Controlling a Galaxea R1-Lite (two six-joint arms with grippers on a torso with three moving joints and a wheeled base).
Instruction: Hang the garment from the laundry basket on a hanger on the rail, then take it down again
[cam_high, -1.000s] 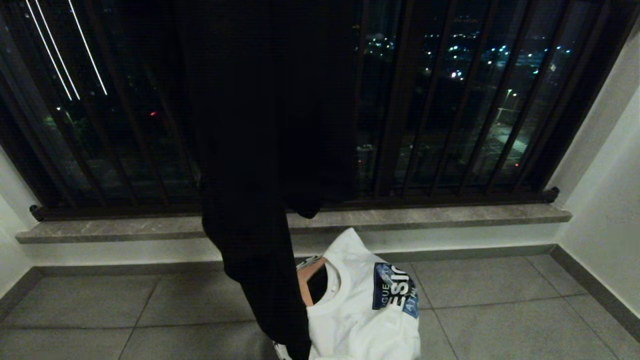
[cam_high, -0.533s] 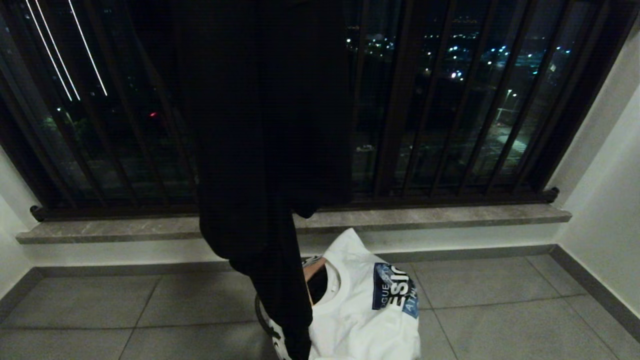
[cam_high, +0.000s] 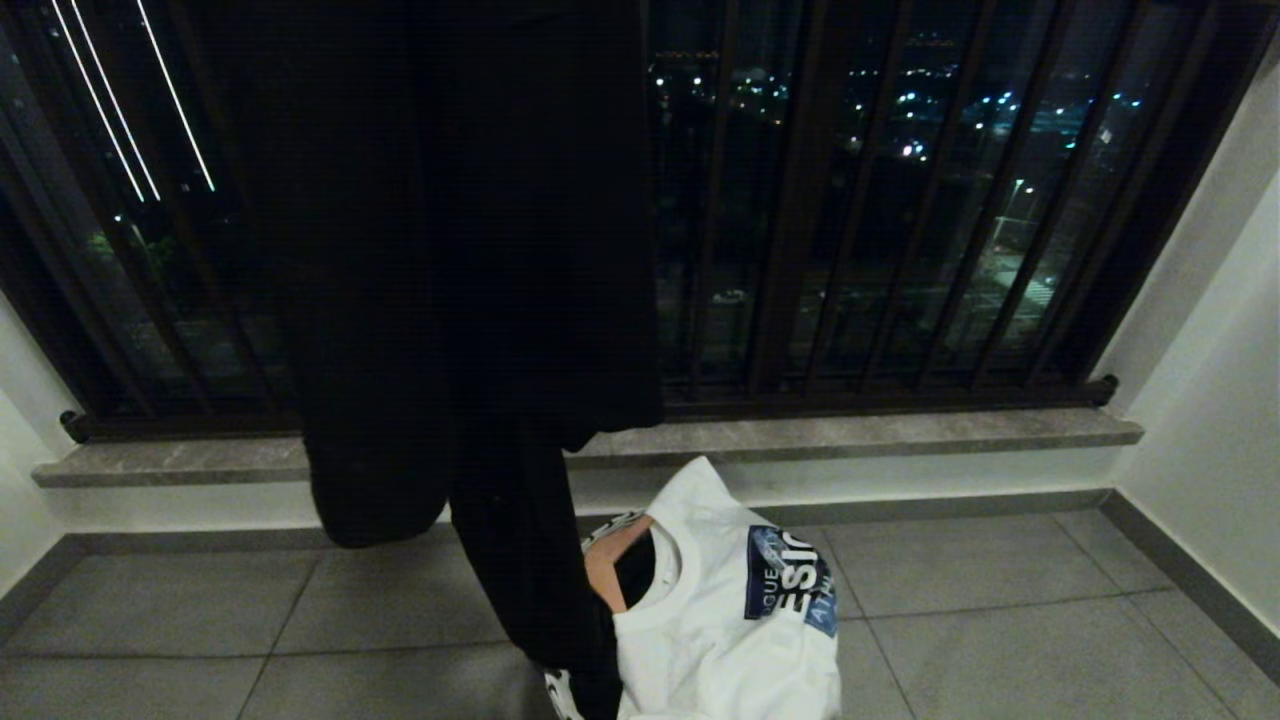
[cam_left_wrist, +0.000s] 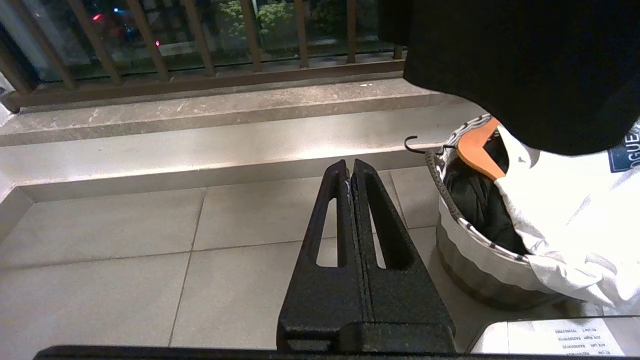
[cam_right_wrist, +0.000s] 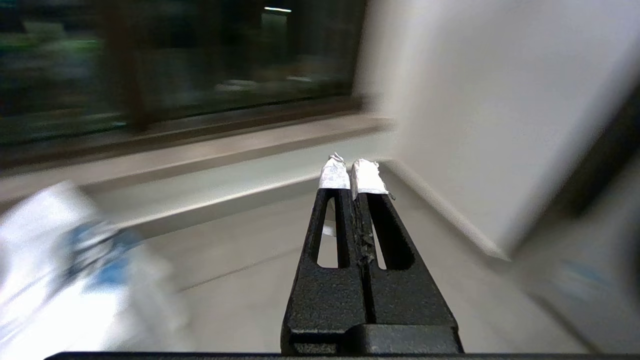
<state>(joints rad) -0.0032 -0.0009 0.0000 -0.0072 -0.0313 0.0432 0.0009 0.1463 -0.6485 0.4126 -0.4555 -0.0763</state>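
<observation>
While black garment (cam_high: 470, 300) hides laundry basket (cam_left_wrist: 470, 245) rim, both grippers' fingers (cam_left_wrist: 350, 175) clenched, empty.

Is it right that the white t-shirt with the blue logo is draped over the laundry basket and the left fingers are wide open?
Not quite. The white t-shirt does drape over the laundry basket, but the left wrist view shows the left gripper fingers shut, pressed together over the floor tiles.

We are on a home balcony or laundry nook, high up at night: a barred window grille (cam_high: 900, 200) looks over city lights, above a stone sill (cam_high: 850, 432), grey floor tiles (cam_high: 1000, 620) and white walls (cam_high: 1210, 400). A laundry basket (cam_left_wrist: 480, 250) (holding a white T-shirt (cam_high: 740, 620) and a wooden hanger (cam_left_wrist: 477, 150)) sits beneath hanging dark clothing (cam_high: 470, 250).
</observation>
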